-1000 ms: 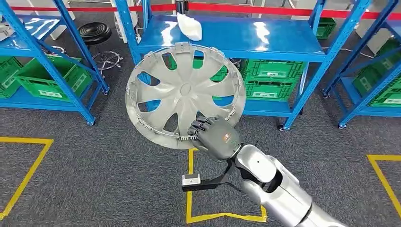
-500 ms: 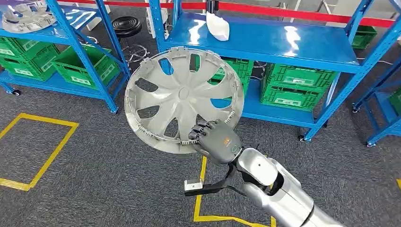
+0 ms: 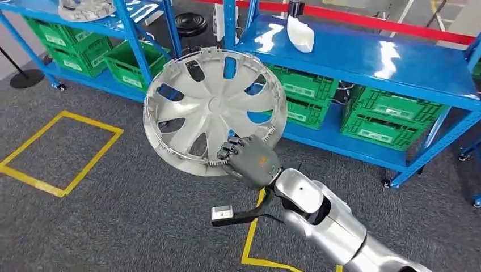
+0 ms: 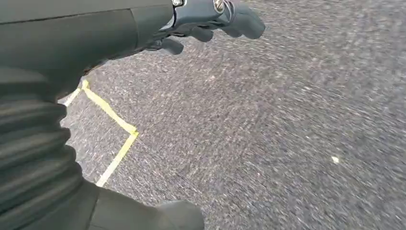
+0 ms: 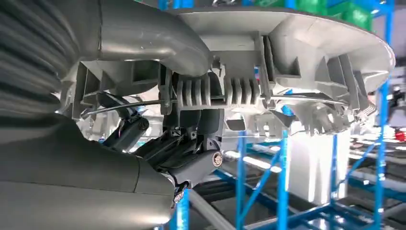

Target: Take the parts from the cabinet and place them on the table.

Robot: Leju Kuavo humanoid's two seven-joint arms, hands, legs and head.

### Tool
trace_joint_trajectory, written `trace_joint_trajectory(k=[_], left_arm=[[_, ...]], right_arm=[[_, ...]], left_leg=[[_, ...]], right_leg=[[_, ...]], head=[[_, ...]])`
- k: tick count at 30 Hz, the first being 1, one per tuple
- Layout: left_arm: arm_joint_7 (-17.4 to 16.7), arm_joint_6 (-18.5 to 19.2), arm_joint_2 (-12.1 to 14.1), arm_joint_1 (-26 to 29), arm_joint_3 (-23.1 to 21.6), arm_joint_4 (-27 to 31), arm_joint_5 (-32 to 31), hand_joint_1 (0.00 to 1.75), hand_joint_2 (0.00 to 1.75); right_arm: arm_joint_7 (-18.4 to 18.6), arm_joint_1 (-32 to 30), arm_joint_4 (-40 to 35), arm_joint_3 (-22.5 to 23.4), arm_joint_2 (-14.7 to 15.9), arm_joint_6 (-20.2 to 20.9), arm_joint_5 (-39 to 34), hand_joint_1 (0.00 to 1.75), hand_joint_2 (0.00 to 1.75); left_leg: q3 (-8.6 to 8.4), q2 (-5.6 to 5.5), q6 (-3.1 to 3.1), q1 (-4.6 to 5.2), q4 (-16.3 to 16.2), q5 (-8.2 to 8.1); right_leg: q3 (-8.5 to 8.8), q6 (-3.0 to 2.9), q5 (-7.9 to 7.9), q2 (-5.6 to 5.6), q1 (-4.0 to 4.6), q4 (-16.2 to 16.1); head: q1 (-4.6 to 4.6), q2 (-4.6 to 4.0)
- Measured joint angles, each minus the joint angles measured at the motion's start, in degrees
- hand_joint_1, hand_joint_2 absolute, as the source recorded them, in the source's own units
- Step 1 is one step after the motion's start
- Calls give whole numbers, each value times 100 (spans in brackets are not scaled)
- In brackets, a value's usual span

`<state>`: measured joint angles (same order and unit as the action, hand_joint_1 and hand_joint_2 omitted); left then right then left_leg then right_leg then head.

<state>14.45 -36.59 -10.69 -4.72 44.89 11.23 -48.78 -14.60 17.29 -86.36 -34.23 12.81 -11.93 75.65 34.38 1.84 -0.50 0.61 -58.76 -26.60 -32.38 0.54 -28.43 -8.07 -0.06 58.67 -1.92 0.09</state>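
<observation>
Now my right robot hand stays clamped on the wheel cover as the view swings off the blue shelf, so I'm carrying it away

Bright overhead light, shelf glare (floor motion-blurred)

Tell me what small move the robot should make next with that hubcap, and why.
Probably carry on toward the table, keeping the grip as it is. The right hand grips the hubcap by its lower rim, held out over the carpet in front of the blue shelves, with no table in sight. The left hand hangs free over the floor, holding nothing.
</observation>
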Motion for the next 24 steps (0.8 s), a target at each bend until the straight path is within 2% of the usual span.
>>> trace_joint_trajectory(k=[1,2,3,4,5,6,7,8,9,10,11,12,13,15,16,17,18,19,20,21,22,23,24], left_arm=[[-2,-13,4,14,9,2,2,0,175],[13,-53,11,12,24,4,15,0,175],[50,-72,28,-6,39,13,67,0,175],[91,-89,31,-17,50,13,94,0,175],[138,-118,37,-20,74,13,125,0,175],[179,-157,52,-16,98,13,147,0,175],[214,-214,68,-8,129,13,199,0,175],[236,-276,83,-7,182,13,278,0,175],[260,-308,94,-8,243,15,383,0,175],[295,-313,98,-10,314,20,493,0,175],[328,-310,100,-14,378,24,579,0,175],[363,-310,105,-29,450,26,640,0,175],[369,-310,105,-24,499,26,660,0,175],[261,-310,92,12,533,11,536,0,175],[161,-313,87,16,540,7,516,0,175],[50,-313,54,20,553,-2,514,0,175],[-40,-315,35,9,568,-4,514,0,175],[-175,-295,4,-4,584,-15,514,0,175],[-338,-262,-13,-4,601,-24,501,0,175],[-455,-234,-35,6,601,-39,479,0,175],[-584,-207,-55,25,601,-50,450,0,175],[-768,-173,-68,45,601,-57,398,0,175],[-913,-164,-88,62,601,-66,361,0,175]], right_arm=[[15,-1,-18,-15,0,7,2,175,175],[17,-2,-26,-24,0,22,4,175,175],[9,-5,-31,-35,-2,45,17,175,175],[-4,-9,-31,-50,-2,59,44,175,175],[-18,-14,-31,-63,-4,59,59,175,175],[-42,-20,-31,-74,-11,61,74,175,175],[-99,-26,-31,-79,-31,61,79,175,175],[-167,-28,-31,-85,-44,61,76,175,175],[-245,-26,-31,-92,-55,61,33,175,175],[-304,-18,-29,-92,-72,61,-2,175,175],[-354,-2,-26,-96,-85,59,-17,175,175],[-417,7,-24,-107,-116,53,-22,175,175],[-459,21,-17,-129,-147,52,-26,175,175],[-492,65,20,-170,-216,50,-46,175,175],[-498,70,28,-186,-267,52,-55,175,175],[-496,68,31,-197,-295,50,-52,175,175],[-498,73,31,-208,-315,44,-55,175,175],[-490,71,37,-216,-315,48,-55,175,175],[-468,73,57,-225,-315,50,-55,175,175],[-457,76,79,-232,-315,50,-61,175,175],[-439,80,101,-236,-315,50,-72,175,175],[-407,85,131,-245,-315,48,-83,175,175],[-378,94,164,-253,-315,39,-111,175,175]], left_leg=[[-22,-58,-38,-42,26,29],[-16,-115,-59,-54,33,40],[-5,-167,-86,-60,33,52],[1,-235,-92,-60,32,55],[7,-309,-97,-56,28,59],[12,-380,-96,-55,20,59],[12,-457,-95,-57,10,59],[12,-536,-91,-61,-5,60],[9,-622,-75,-67,-20,58],[11,-687,-56,-71,-34,54],[35,-731,-26,-76,-43,55],[75,-803,25,-48,-78,53],[95,-841,66,-67,-54,74],[101,-949,161,-105,-1,108],[137,-945,188,-99,-36,92],[182,-655,194,-77,-148,10],[333,-444,206,-72,-458,-195],[538,-339,223,-80,-895,-425],[747,-283,237,-90,-1343,-621],[892,-263,249,-99,-1661,-716],[918,-254,257,-107,-1735,-685],[808,-237,259,-116,-1545,-533],[583,-200,257,-122,-1128,-309]], right_leg=[[-7,45,-61,151,-31,53],[-88,67,-199,483,-48,244],[-283,81,-432,697,-54,653],[-504,90,-639,766,-55,1116],[-720,97,-782,781,-52,1535],[-860,97,-819,782,-51,1792],[-875,89,-718,783,-54,1777],[-759,78,-504,792,-60,1498],[-518,64,-213,819,-71,986],[-274,56,23,944,-91,478],[-137,48,37,1222,-126,150],[-123,43,23,1222,-107,81],[-126,22,27,1161,-84,87],[-117,-58,43,1071,-46,78],[-93,-114,85,983,-99,6],[-74,-146,92,923,-86,-14],[-77,-189,89,862,-78,-14],[-77,-203,84,783,-61,-12],[-77,-213,77,700,-47,-11],[-80,-217,74,624,-41,-7],[-79,-217,72,557,-38,-4],[-76,-212,67,493,-37,-2],[-74,-197,58,428,-37,5]], head=[[-9,-2],[-11,0],[-26,0],[-33,0],[-31,0],[-33,-2],[-31,0],[-33,-2],[-33,-2],[-33,0],[-33,0],[-28,0],[-28,0],[-29,0],[-31,-2],[-13,0],[15,0],[20,0],[20,0],[20,0],[20,0],[20,0],[20,-2]])
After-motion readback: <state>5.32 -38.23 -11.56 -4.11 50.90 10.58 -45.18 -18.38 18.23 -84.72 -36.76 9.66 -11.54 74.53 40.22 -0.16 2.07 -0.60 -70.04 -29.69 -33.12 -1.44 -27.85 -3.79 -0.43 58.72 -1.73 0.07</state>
